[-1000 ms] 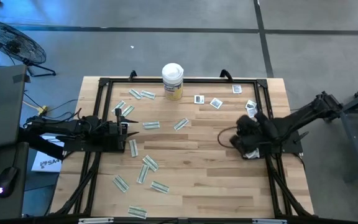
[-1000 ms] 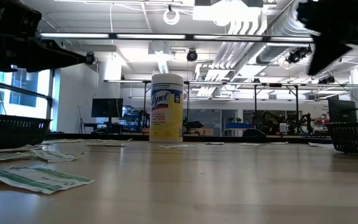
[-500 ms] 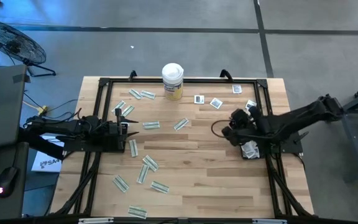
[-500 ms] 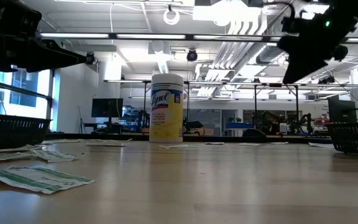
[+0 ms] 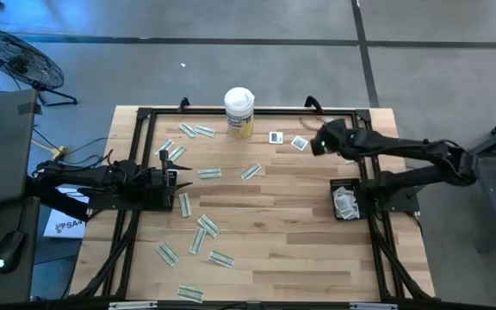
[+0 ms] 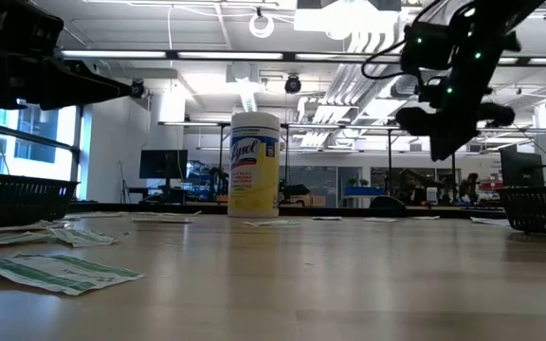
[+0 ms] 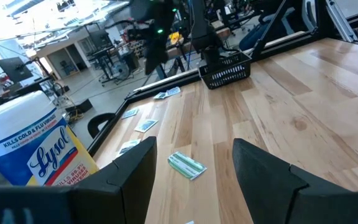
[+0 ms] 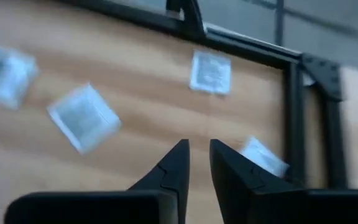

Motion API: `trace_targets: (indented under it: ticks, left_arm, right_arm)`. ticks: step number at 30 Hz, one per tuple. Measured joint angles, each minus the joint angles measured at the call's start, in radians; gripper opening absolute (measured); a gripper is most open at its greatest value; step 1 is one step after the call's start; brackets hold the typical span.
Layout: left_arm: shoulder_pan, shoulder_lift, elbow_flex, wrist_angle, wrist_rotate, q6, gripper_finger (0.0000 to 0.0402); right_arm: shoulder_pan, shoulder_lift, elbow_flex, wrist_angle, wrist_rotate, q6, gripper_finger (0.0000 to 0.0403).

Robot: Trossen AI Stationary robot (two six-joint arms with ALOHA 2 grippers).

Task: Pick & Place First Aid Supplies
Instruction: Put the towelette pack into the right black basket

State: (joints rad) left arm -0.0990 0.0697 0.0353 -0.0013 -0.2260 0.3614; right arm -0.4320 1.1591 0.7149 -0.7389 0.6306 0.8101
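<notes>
Right pincer [image 5: 319, 143], tips nearly together and empty, hangs above the white square packets [image 5: 300, 143] for my next pick.

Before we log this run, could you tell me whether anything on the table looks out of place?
Only the yellow-labelled canister at the table's far edge: it stands upright among scattered flat packets and is no first aid packet.

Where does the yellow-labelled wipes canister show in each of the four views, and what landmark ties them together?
High view: the wipes canister stands at the table's far edge, middle, seen from above.
Low view: the canister stands upright, left of centre, at the far edge.
Left wrist view: the canister fills the left side, close up.
Right wrist view: not in it.
Shared landmark: the black basket on the right arm's side.
</notes>
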Motion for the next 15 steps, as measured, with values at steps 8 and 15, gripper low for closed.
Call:
trace_targets:
  ticks: [8,15]
  left_arm:
    - [0.0,0.0,0.0,0.0,0.003,0.0,0.0206]
    - [0.0,0.0,0.0,0.0,0.003,0.0,0.0206]
  right_arm:
    - [-0.102,-0.003,-0.15,0.17,0.016,0.25,0.0145]
    - [-0.104,0.0,-0.272,0.24,0.075,0.416,0.0183]
